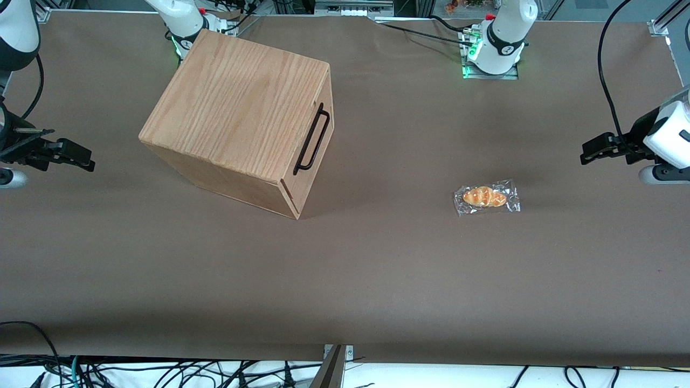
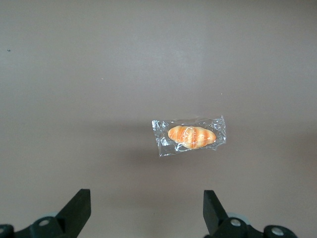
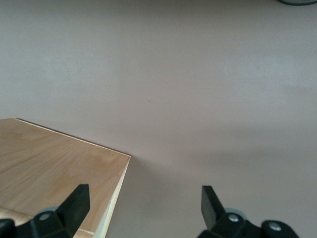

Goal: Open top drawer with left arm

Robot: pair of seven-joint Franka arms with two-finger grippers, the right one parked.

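Note:
The oak-grain cabinet (image 1: 237, 108) stands on the brown table, turned at an angle. Its top drawer is shut flush, and the drawer's thin black bar handle (image 1: 312, 139) faces the working arm's end of the table. My left arm (image 1: 666, 137) hangs at that end, well away from the cabinet. Its gripper (image 1: 583, 153) is open above bare tabletop and holds nothing. In the left wrist view the gripper (image 2: 145, 194) has its two dark fingers spread wide, with only the table between them.
A wrapped bread roll (image 1: 487, 197) lies on the table between the cabinet and my gripper, a little nearer the front camera than either. The left wrist view shows the roll (image 2: 189, 136) ahead of the fingers. Arm bases and cables line the table's edge farthest from the front camera.

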